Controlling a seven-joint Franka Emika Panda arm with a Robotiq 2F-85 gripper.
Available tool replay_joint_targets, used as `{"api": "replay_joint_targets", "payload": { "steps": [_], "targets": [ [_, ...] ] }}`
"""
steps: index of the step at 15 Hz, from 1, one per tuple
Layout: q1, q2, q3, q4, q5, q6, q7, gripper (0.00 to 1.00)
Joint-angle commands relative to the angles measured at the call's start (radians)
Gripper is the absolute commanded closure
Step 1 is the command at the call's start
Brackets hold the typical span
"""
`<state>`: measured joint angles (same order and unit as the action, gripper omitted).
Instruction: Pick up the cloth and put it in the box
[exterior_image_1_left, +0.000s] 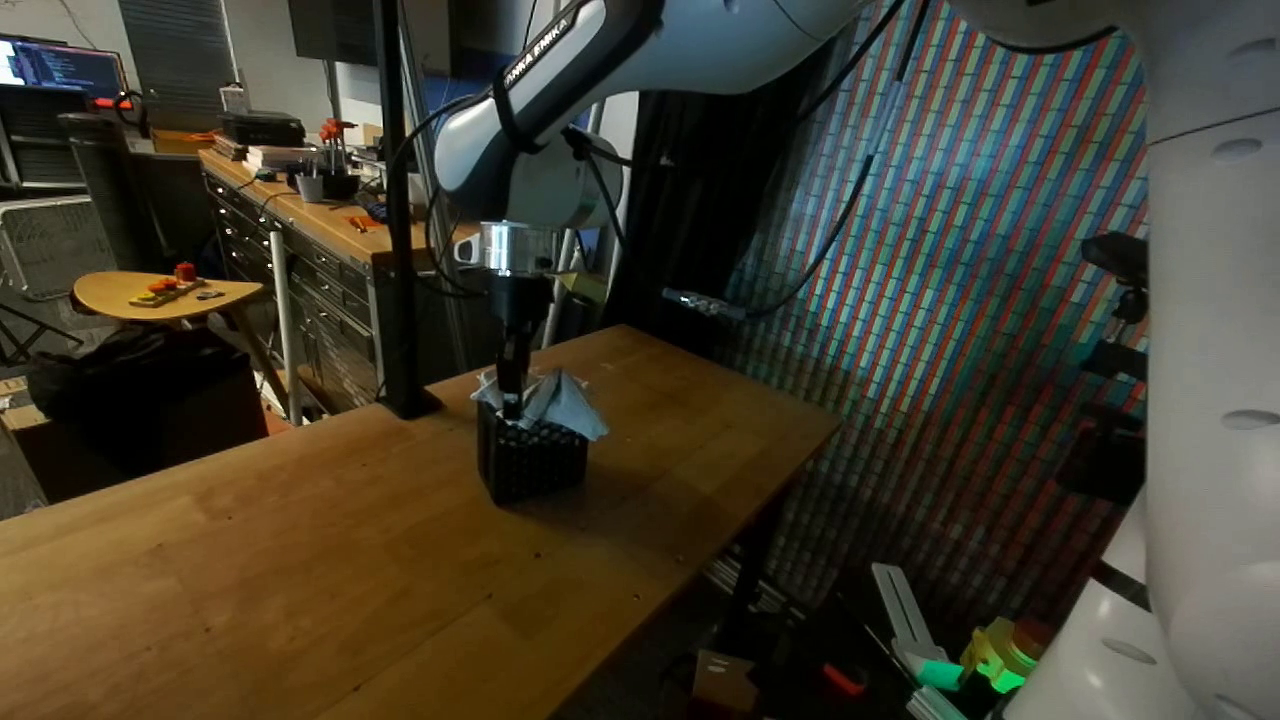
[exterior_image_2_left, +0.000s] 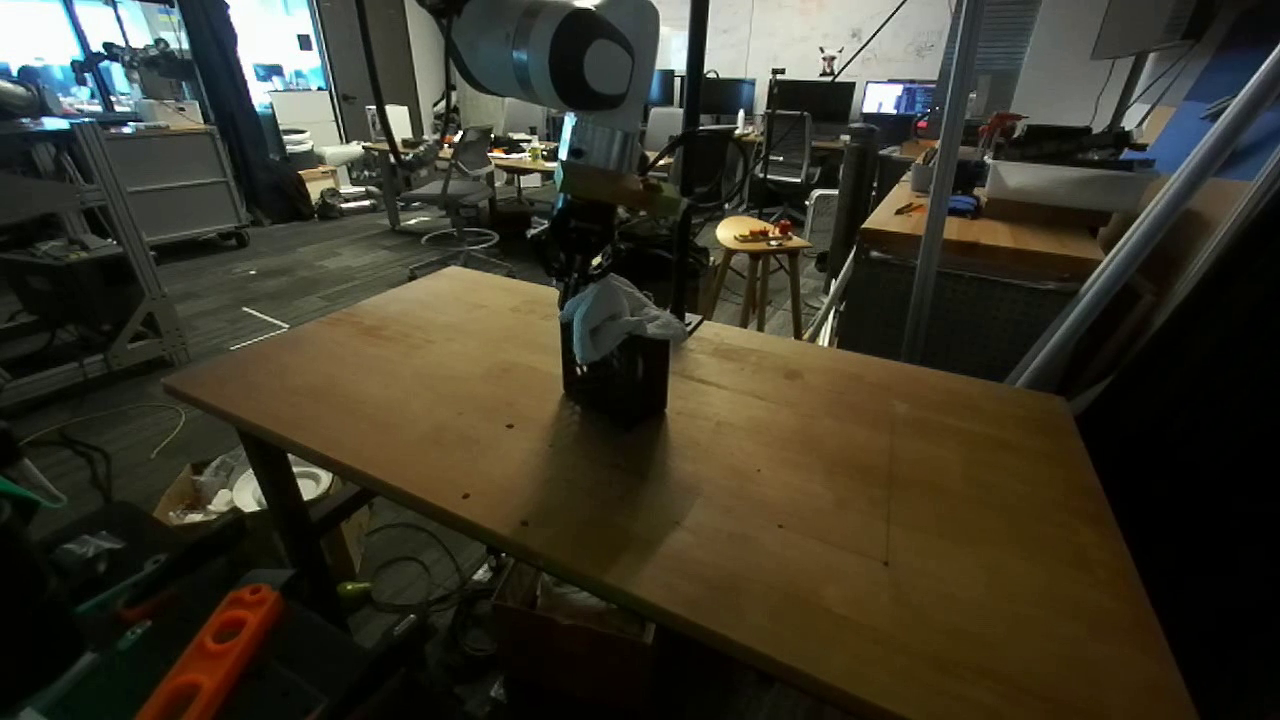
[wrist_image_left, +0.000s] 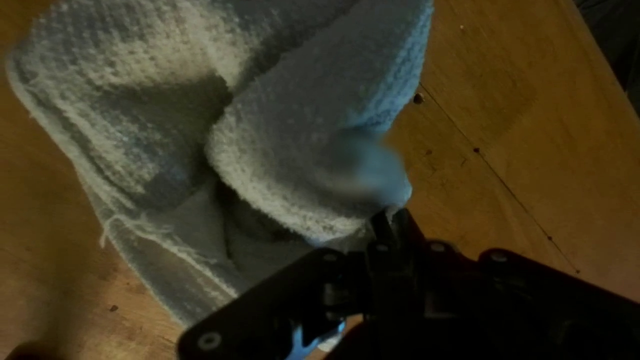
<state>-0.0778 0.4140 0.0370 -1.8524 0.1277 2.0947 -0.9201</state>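
Observation:
The pale, wrinkled cloth (exterior_image_1_left: 566, 403) lies bunched over the top opening of the black lattice-sided box (exterior_image_1_left: 535, 465), and a corner hangs outside its wall. Another exterior angle has the cloth (exterior_image_2_left: 610, 318) draped over the rim of the box (exterior_image_2_left: 640, 385). My gripper (exterior_image_1_left: 512, 412) points straight down at the box's mouth. In the wrist view the cloth (wrist_image_left: 280, 150) fills the upper left, and a fold of it is pinched between the nearly touching fingertips of the gripper (wrist_image_left: 391, 216). The cloth hides the box's inside, and no part of the box can be made out there.
The box stands on a wooden table (exterior_image_1_left: 330, 560), close to a black upright post (exterior_image_1_left: 398, 250) at the table's edge. Beyond that edge are a small wooden stool (exterior_image_2_left: 760, 235) and a workbench (exterior_image_1_left: 300, 210) with tools on it.

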Motion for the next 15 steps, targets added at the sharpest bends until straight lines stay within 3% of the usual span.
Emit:
{"api": "replay_joint_targets", "payload": {
  "steps": [1, 15],
  "targets": [
    [-0.009, 0.023, 0.004, 0.056, -0.028, -0.027, 0.022, 0.91],
    [-0.026, 0.063, -0.006, 0.131, -0.066, -0.055, 0.064, 0.91]
  ]
}}
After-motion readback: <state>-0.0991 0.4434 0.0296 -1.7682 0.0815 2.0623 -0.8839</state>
